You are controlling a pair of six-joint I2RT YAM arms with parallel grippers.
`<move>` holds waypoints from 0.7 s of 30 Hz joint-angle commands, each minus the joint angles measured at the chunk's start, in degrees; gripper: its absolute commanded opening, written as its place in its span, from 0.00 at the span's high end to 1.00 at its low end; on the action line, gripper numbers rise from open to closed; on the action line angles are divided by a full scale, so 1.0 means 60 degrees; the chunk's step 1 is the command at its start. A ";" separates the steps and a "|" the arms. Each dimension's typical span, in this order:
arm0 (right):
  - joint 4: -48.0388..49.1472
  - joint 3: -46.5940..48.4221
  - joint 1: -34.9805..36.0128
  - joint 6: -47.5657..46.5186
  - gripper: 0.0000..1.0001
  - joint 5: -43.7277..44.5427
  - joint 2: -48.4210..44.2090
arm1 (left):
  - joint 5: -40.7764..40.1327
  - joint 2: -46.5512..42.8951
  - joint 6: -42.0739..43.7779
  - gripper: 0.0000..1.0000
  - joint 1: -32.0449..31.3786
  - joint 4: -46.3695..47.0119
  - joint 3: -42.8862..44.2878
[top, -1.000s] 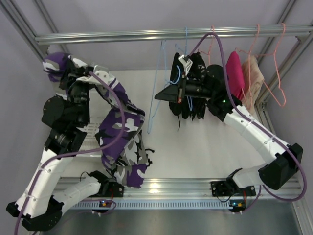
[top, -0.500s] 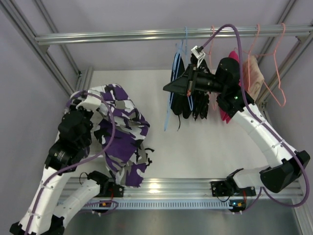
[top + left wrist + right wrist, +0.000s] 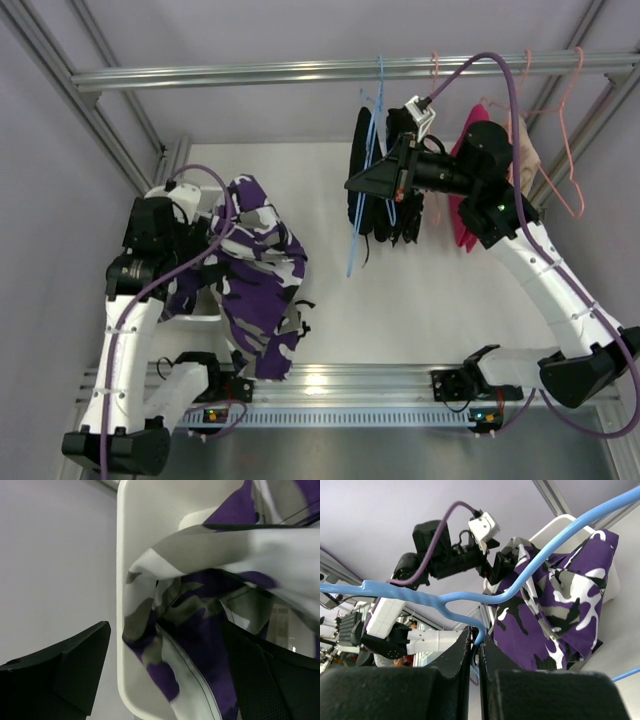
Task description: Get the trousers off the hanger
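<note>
The purple, white and black camouflage trousers (image 3: 255, 275) lie heaped over a white bin (image 3: 122, 555) at the left. My left gripper (image 3: 167, 627) stands open just above them, with the cloth (image 3: 200, 635) loose between its fingers. A bare blue hanger (image 3: 470, 597) is pinched at its neck by my shut right gripper (image 3: 476, 640), which holds it up below the rail (image 3: 300, 72). In the top view the hanger (image 3: 357, 225) hangs beside the black trousers (image 3: 400, 200), which dangle from the rail behind that gripper (image 3: 352, 185).
A bright pink garment (image 3: 466, 195) and a beige one (image 3: 520, 150) hang at the right end of the rail with pink hangers (image 3: 570, 150). Frame posts stand at both sides. The white tabletop (image 3: 420, 300) lies below the hanging clothes.
My left gripper has opened and let go of the camouflage trousers, which have sunk onto the bin. The right arm has carried the blue hanger up and slightly right.
</note>
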 commanded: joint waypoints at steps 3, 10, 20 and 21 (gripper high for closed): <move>0.0629 0.0500 -0.0211 -0.0733 1.00 -0.0157 -0.0681 | 0.2486 0.0415 -0.0282 0.01 0.0827 -0.0846 0.2025; 0.0541 0.0427 -0.0255 -0.0836 1.00 -0.0201 -0.0857 | 0.5895 0.0576 0.0579 0.01 0.1108 -0.2134 0.4688; 0.0321 0.0075 -0.0972 -0.0983 1.00 -0.0113 -0.1355 | 0.8803 0.0520 0.6879 0.01 0.0086 -0.6606 0.4935; 0.0306 0.0061 -0.1060 -0.0997 1.00 -0.0099 -0.1472 | 0.8700 0.0519 0.6925 0.01 -0.0236 -0.6591 0.4829</move>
